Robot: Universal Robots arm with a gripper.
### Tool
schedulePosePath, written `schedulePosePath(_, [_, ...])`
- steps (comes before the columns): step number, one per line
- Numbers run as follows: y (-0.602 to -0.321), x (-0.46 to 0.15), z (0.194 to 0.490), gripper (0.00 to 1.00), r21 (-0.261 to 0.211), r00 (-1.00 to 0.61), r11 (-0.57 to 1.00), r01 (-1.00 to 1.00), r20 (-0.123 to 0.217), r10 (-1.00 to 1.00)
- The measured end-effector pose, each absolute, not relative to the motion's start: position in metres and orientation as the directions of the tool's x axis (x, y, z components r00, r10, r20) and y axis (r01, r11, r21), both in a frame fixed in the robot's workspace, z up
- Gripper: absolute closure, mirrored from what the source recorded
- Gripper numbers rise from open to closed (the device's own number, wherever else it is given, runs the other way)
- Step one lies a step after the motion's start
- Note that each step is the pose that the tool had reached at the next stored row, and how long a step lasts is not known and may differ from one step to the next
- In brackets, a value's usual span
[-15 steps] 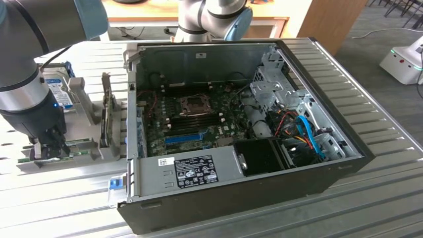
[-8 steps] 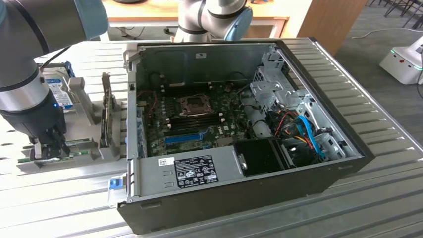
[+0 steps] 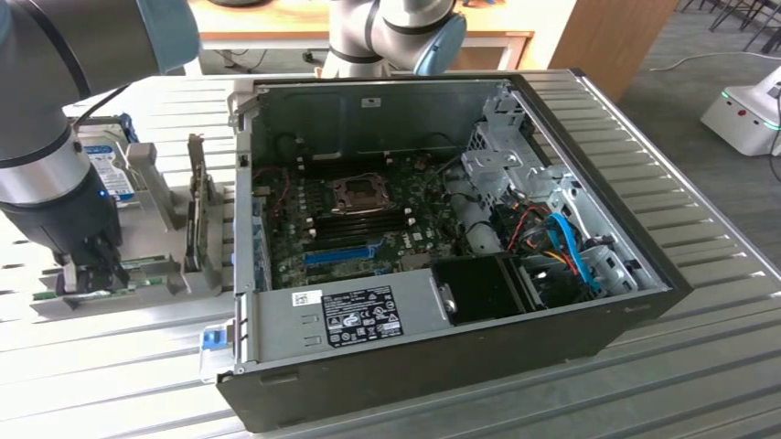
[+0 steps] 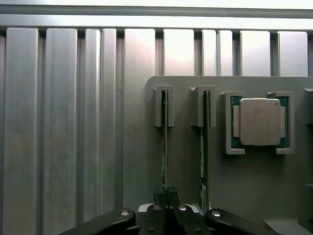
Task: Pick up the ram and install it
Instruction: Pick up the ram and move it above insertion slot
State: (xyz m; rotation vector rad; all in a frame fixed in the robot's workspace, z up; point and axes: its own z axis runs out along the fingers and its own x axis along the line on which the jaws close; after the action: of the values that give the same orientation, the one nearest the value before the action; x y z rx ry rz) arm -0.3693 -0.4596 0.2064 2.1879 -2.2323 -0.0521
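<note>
Gripper (image 4: 166, 195): narrow, pinching the ram (image 4: 165, 142) edge-on.
Grip advice: keep pull square to holder (image 4: 183, 166) slot, clear of neighbouring stick (image 4: 205, 132).

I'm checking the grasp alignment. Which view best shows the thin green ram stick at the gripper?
The wrist view: the thin green ram stick stands on edge in the grey holder, running straight into the gripper shut on it. The exterior view gives a small green sliver low beside the arm.
</note>
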Motion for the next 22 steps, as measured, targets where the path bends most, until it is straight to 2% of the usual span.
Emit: schedulePosePath(22, [-0.46, -0.369, 0.238, 0.88, 0.034, -0.02, 0.02, -0.999, -0.013, -1.0])
